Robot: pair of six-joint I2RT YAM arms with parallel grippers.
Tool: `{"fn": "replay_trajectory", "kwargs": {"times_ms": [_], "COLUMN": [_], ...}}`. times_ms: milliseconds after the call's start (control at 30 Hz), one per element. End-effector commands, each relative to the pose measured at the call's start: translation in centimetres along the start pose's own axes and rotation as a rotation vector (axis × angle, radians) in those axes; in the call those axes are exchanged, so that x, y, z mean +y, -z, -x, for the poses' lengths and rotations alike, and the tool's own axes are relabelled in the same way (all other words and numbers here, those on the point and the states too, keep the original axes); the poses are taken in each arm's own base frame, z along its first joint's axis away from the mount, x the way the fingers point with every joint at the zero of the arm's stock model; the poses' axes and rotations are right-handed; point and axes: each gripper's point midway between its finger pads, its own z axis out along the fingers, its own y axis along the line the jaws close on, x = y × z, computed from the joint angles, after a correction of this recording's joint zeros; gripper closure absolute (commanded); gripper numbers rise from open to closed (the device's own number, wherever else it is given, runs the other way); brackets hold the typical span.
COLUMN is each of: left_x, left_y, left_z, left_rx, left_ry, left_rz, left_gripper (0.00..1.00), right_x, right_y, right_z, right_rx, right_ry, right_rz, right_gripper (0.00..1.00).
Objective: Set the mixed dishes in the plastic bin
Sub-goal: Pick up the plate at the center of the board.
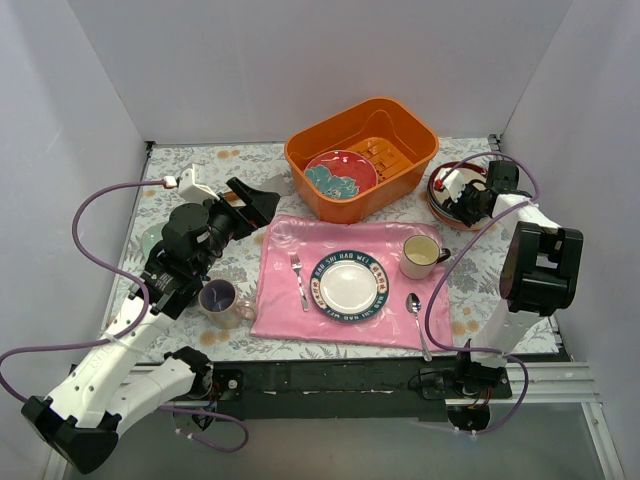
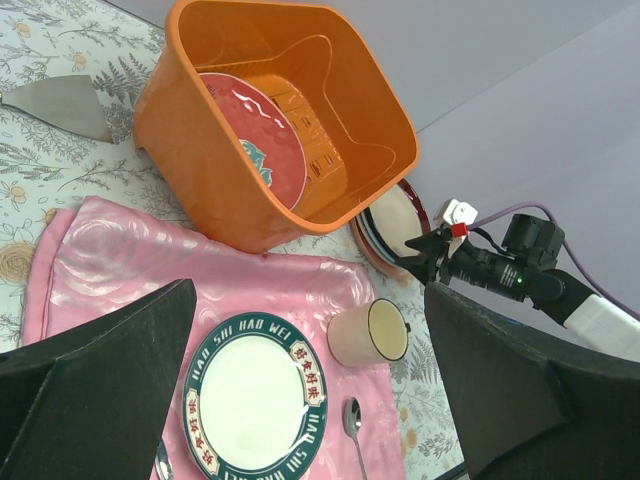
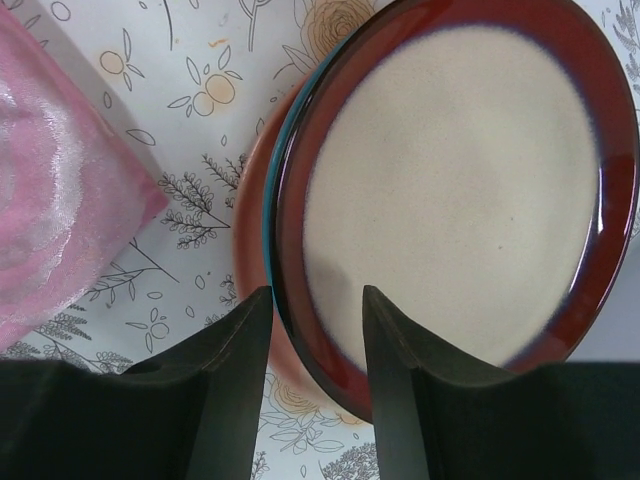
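Note:
The orange plastic bin [image 1: 412, 176] stands at the back centre. It holds a red plate [image 1: 348, 163] with a teal floral pattern [image 1: 325, 183], leaning. My right gripper [image 3: 315, 345] is closing, its jaws on either side of the rim of a red-rimmed cream plate [image 3: 460, 190]. That plate tops a stack [image 1: 441, 207] at the right. My left gripper [image 2: 315, 400] is open and empty, above the pink cloth's left side. A lavender-lined mug [image 1: 221, 299] stands by the left arm. A pale mint plate [image 1: 150, 239] is partly hidden under that arm. The dark green mug is out of view.
A pink cloth [image 1: 290, 240] lies in the middle, carrying a white plate with a dark lettered rim [image 1: 348, 285], a cream mug with a dark handle [image 1: 421, 256], a fork [image 1: 298, 279] and a spoon [image 1: 416, 312]. White walls close the sides and back.

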Motion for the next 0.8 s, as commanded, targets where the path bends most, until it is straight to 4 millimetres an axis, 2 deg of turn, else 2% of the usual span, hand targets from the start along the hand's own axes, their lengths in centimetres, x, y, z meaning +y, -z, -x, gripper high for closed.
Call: {"fn": "replay_trajectory", "kwargs": {"times_ms": [0,367,767], "left_x": [0.0,0.0,0.1], "left_y": [0.2,0.3,0.2], "left_z": [0.6,0.4,0.2], "left_rx": [-0.020,-0.016,-0.009], "left_ry": [-0.003,0.006,0.011], "left_rz": [0.003,0.001,0.001], "left_gripper": [0.02,0.02,0.02], "right_x": [-2.5,-3.3,-4.3], "right_y": [0.2,0.1,-0.1], "right_z": [0.9,0.6,-0.5], "right_rx": [-0.006,0.012,0.051], "right_ry": [0.005,-0.005,0.030], "right_rz": [-0.067,-0.093,-0.149], "right_gripper": [0.52,0.59,0.59]}}
